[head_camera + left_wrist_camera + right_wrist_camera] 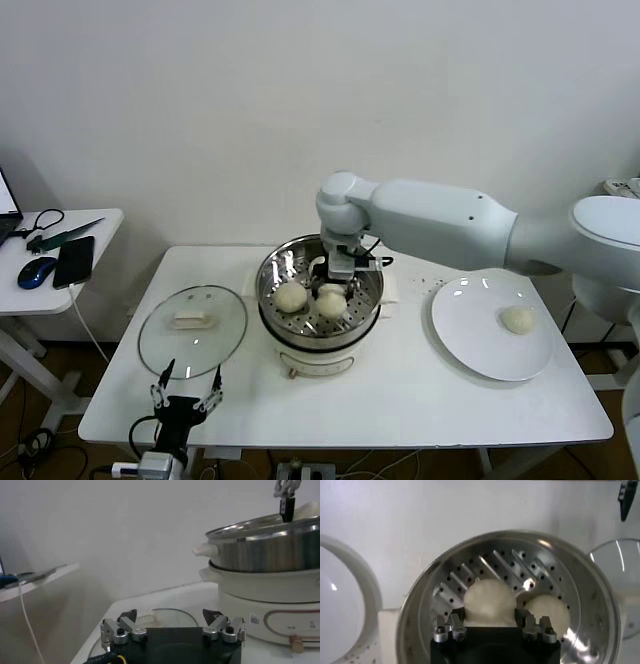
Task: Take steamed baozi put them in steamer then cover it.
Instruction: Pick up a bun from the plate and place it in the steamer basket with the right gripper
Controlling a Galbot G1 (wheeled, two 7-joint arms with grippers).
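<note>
the left gripper [187, 388] waits with jaws apart, the round clear glass cover [192, 326] flat on the table just beyond them. the right gripper [490, 622] has its jaws clamped on a cream-white steamed bun [489, 601] inside the shiny steel steamer [274, 272]; another bun [547, 608] lies beside them.

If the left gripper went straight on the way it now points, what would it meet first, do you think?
Most likely the wall behind the table, passing over the glass cover; the steamer stands off to one side, though depth is uncertain.
</note>
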